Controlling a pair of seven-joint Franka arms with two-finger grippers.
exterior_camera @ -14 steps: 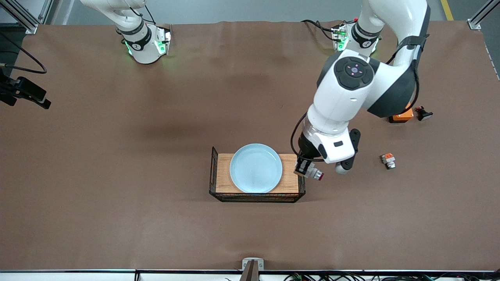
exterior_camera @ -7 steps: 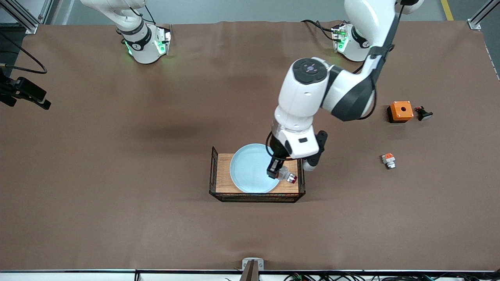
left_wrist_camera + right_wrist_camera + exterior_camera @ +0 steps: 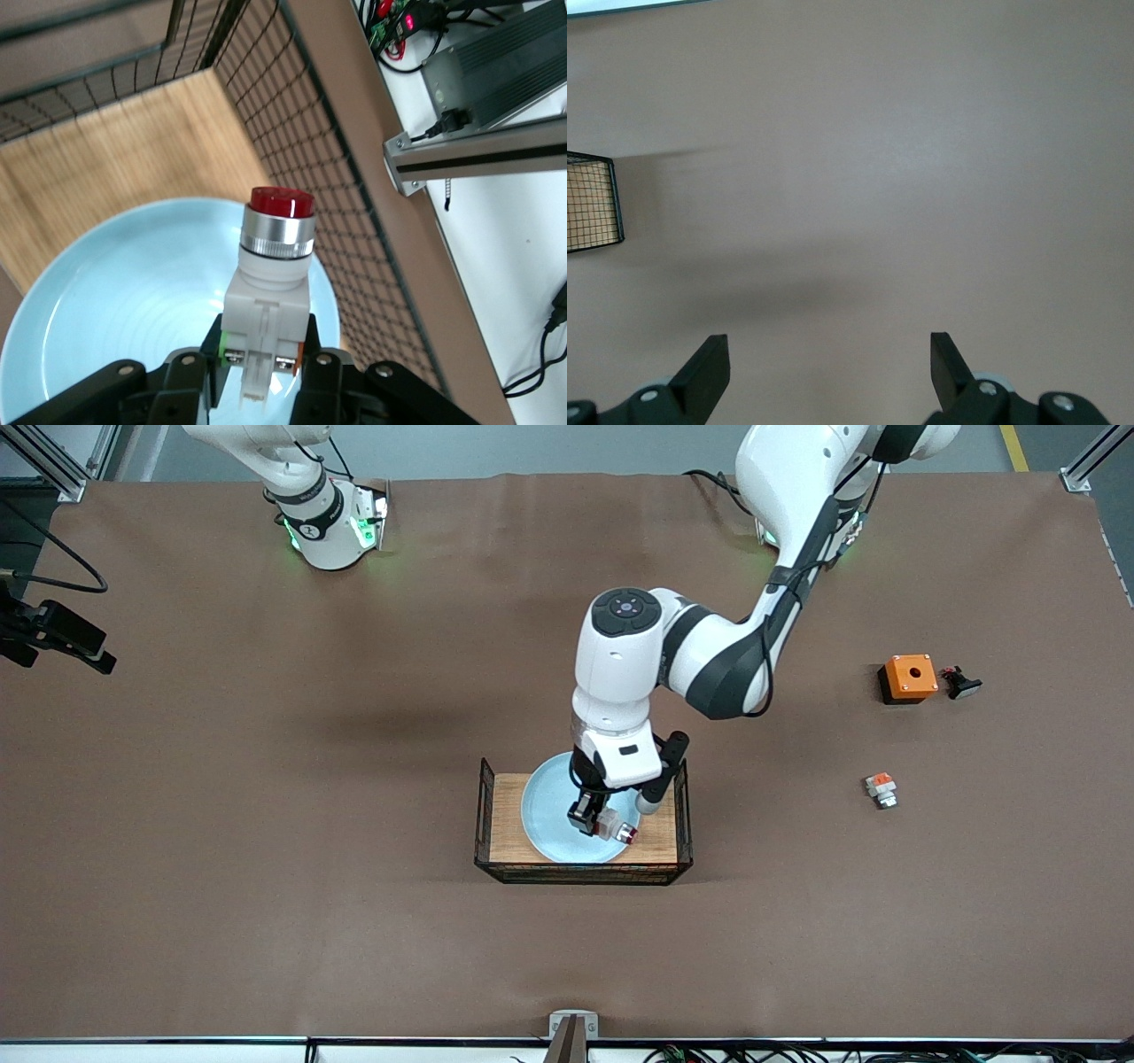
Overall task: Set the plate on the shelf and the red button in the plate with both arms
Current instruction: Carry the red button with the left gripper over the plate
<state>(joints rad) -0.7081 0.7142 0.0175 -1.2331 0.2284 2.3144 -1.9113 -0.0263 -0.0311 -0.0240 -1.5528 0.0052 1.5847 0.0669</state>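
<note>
The pale blue plate [image 3: 554, 815] lies on the wooden floor of a black wire basket [image 3: 485, 806]. My left gripper [image 3: 589, 815] hangs over the part of the plate nearest the left arm's end. It is shut on the white body of the red button [image 3: 617, 830], whose red cap points away from the fingers. In the left wrist view the red button [image 3: 270, 266] stands between the fingers of the left gripper [image 3: 264, 354], with the plate [image 3: 115, 292] under it and the basket's mesh wall [image 3: 292, 115] close by. My right gripper [image 3: 830, 354] is open over bare table and waits.
An orange box [image 3: 908, 677] and a black button [image 3: 961, 683] sit toward the left arm's end of the table. An orange-and-white part [image 3: 881, 788] lies nearer the front camera than those. A corner of the basket [image 3: 589, 202] shows in the right wrist view.
My left arm has swung toward the right arm's end with the red button, from beside the basket to over the plate. The right gripper has stayed open.
</note>
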